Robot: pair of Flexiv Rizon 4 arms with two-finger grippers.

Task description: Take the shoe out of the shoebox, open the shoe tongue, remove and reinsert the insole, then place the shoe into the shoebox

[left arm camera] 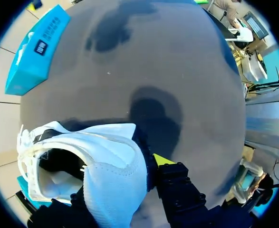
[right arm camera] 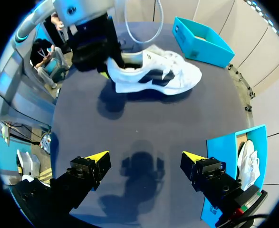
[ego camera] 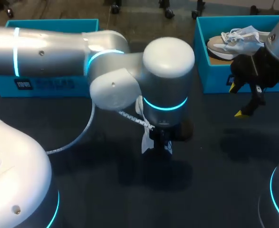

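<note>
Up off the table and back to the shoebox: left pincer [right arm camera: 107, 67] clamped on the heel of the white shoe [right arm camera: 153, 78] over the table [right arm camera: 129, 123], right pincer [right arm camera: 145, 162] hanging wide open and empty nearby, so it likely just keeps still while the left carries that shoe back.

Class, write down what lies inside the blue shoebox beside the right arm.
A pale shoe with white laces lies inside the shoebox. The right arm covers one end of the box, so part of the shoe and anything beside it is hidden.
</note>
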